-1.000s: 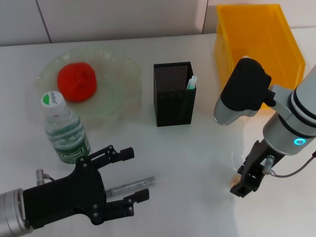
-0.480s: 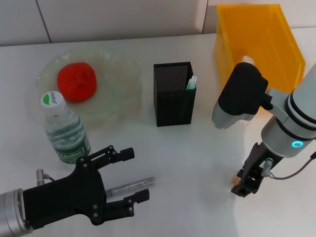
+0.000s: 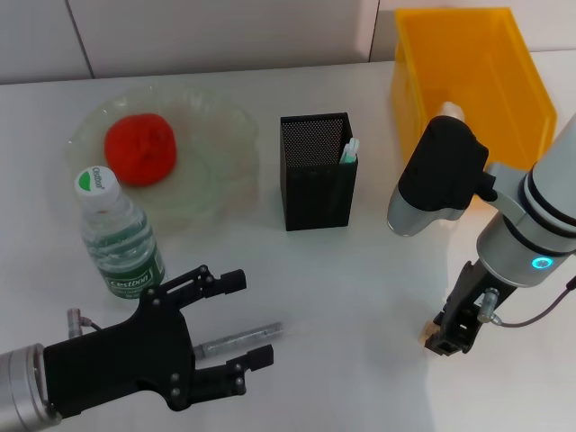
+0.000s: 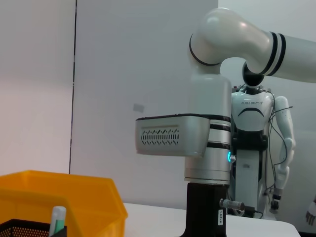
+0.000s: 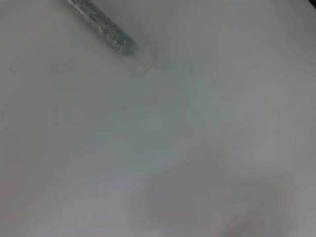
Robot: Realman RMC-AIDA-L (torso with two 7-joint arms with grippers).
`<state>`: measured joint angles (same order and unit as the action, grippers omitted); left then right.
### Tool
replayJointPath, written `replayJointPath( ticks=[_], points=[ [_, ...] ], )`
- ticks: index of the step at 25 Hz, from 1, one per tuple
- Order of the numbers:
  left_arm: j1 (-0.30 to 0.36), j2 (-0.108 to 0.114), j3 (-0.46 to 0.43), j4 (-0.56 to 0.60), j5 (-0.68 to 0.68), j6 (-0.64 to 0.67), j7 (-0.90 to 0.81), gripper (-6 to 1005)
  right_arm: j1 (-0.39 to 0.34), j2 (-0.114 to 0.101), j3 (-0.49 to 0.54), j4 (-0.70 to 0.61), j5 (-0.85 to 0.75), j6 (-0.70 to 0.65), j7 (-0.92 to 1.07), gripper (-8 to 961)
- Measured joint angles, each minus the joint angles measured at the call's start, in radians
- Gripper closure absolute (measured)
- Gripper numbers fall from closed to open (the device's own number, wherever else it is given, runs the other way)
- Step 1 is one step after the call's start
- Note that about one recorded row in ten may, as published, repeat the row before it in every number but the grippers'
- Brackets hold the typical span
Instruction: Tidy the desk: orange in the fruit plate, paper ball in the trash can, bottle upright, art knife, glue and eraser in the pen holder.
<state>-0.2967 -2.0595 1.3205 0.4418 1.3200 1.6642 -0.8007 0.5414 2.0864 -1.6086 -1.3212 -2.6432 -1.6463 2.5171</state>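
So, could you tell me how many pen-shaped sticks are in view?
2: the glue stands in the pen holder; the art knife lies on the desk by the left gripper. Others may be hidden inside the holder.

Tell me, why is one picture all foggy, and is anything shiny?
The right wrist view is foggy: it shows mostly blurred pale table, with only the grey art knife recognisable. The head view is sharp, with soft shadows under the left gripper and the pen holder, and a bright sheen on the table. The left wrist view is clear.
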Motion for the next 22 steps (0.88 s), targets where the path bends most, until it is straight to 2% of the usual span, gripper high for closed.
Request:
replayJointPath(
  ticks=[12,13,14,15,18,22],
  points=[
    [0.0,-0.001,-0.007,0.002,0.001,0.009,0.0,184,-0.015,-0.001,0.06,-0.068,0.019,-0.017,0.0,659],
    [0.001,-0.001,-0.008,0.003,0.001,0.012,0.0,184,-0.015,-0.001,0.086,-0.094,0.035,-0.028,0.0,655],
    [0.001,-0.001,-0.008,0.003,0.001,0.014,0.0,184,-0.007,-0.003,0.155,-0.154,0.072,-0.048,-0.001,652],
    [0.001,-0.001,-0.009,0.004,0.001,0.017,0.0,184,-0.007,-0.003,0.155,-0.154,0.072,-0.048,-0.001,648],
    [0.0,-0.001,-0.009,0.006,0.001,0.021,0.0,185,0.023,-0.004,0.303,-0.25,0.131,-0.069,-0.003,638],
    [-0.006,-0.002,-0.009,0.007,0.001,0.026,0.0,185,0.066,-0.006,0.44,-0.321,0.146,-0.026,-0.004,624]
  ],
)
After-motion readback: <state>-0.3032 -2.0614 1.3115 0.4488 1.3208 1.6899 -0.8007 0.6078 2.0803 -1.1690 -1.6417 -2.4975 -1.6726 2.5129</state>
